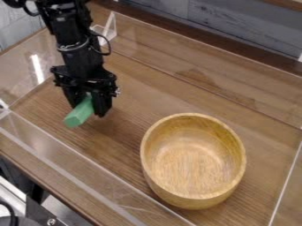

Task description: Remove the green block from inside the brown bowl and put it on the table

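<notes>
- A black robot arm [65, 26] reaches down from the upper left corner, where the frame cuts off its upper part, so its base cannot be seen.
- The claw [90, 108] points straight down at the left side of the desk [177, 84], its dark fingers clamped on the green block [79, 114].
- Only the block's lower left part shows, tilted and jutting out from under the fingers; the rest is hidden behind them.
- Whether the block's low end touches the wood or hangs just above it cannot be made out.
- The brown bowl [193, 159] sits well apart to the right, near the front, its pale grainy inside bare.
- Low clear plastic walls [71, 163] edge the desk; glare makes their lines hard to follow, and the right wall runs out of frame.
</notes>
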`<state>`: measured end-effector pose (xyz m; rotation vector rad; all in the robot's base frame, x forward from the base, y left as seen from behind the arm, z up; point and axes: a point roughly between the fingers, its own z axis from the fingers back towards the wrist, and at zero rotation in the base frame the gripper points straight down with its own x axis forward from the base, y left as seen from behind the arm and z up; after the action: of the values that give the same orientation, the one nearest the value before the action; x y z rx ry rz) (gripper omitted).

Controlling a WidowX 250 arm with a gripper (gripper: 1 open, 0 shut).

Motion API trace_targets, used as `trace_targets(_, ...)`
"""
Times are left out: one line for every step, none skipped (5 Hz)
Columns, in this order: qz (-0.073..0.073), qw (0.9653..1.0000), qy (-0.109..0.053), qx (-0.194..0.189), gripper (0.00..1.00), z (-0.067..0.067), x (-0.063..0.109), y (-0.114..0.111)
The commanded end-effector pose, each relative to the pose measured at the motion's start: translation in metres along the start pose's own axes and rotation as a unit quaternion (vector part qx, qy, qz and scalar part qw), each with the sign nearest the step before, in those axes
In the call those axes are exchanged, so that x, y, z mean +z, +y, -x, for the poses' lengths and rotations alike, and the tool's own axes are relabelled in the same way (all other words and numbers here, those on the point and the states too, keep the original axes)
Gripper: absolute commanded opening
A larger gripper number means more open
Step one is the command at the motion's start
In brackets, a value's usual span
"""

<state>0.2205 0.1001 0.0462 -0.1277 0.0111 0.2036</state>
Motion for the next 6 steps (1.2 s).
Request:
trace_targets(-0.007, 0.9997, -0.021, -0.010, 1.00, -0.014, 0.013, 0.000)
trace_targets(-0.006, 0.9998, -0.017, -0.012, 1.00, -0.020, 0.018, -0.002)
trace_targets(-0.005, 0.9998, -0.014, -0.014, 1.00, -0.025, 0.023, -0.004)
trace_targets(-0.004, 0.9997, -0.013, -0.018, 1.00, -0.030, 0.028, -0.006)
trace_targets(-0.002, 0.9997, -0.010, -0.020, 1.00, -0.033, 0.030, -0.008)
trace_targets(0.000, 0.9997, -0.007, -0.022, 1.00, -0.037, 0.032, -0.011)
